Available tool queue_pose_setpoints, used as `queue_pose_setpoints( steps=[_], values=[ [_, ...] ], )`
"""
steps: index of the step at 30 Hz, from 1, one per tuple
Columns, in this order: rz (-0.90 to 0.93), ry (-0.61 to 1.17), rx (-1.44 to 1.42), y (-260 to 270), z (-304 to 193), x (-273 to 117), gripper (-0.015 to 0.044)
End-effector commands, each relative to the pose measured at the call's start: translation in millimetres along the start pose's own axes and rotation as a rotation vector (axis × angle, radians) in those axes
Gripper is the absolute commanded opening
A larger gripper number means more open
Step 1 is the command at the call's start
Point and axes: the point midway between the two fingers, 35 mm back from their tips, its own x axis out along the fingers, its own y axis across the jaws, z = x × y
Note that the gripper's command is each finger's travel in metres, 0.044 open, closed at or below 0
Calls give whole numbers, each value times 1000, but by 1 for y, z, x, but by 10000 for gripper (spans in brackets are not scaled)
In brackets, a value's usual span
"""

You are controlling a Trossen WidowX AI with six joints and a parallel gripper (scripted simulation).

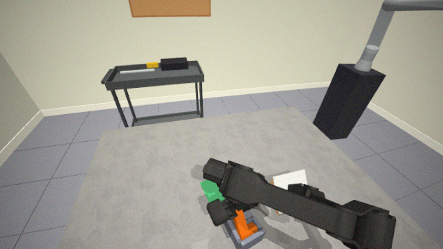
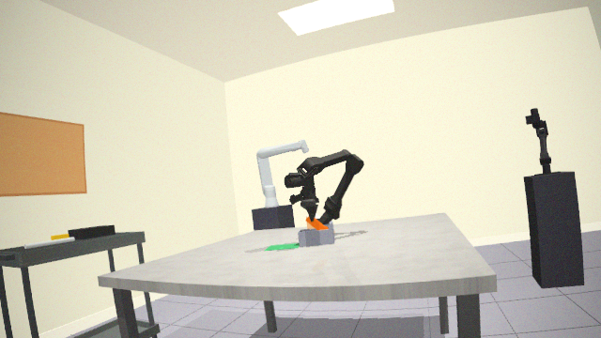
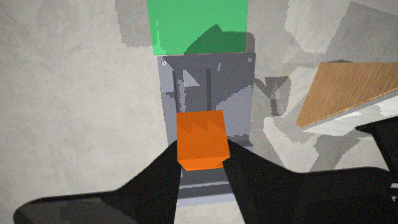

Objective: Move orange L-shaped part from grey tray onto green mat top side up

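At the raised end, the gripper (image 1: 231, 211) (image 2: 312, 220) (image 3: 200, 143) was clamped on the orange part (image 1: 242, 226) (image 2: 316, 223) (image 3: 201, 135), tilted over the grey tray (image 1: 239, 241) (image 2: 324, 237) (image 3: 235, 82). Best lift: straight up w/ steady grip, L-end clear of pocket walls, then toward green mat (image 1: 211, 190) (image 2: 282, 247) (image 3: 200, 25). Arm (image 1: 297, 200) (image 2: 345, 185) arched above, gripper pointing approx. down.

The premises present as a robotics lab or workshop, evidenced by a jointed black robot arm (image 1: 297, 204) (image 2: 347, 183) on a grey stone-look table (image 1: 145, 166) (image 2: 282, 272), a pale jointed robot arm (image 1: 378, 29) (image 2: 265, 171) on a dark box-shaped pedestal (image 1: 349, 104) (image 2: 273, 218), a dark grey metal utility cart (image 1: 156, 84) (image 2: 84, 244), and a grey-violet tiled floor (image 1: 52, 166) (image 2: 507, 258).
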Motion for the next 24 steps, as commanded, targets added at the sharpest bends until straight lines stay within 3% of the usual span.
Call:
queue_pose_setpoints(
  steps=[1, 24],
  values=[
    [8, -1, -1, 1, 0, -10, 0],
    [7, -2, 0, 1, 0, -45, 0]
  ],
)
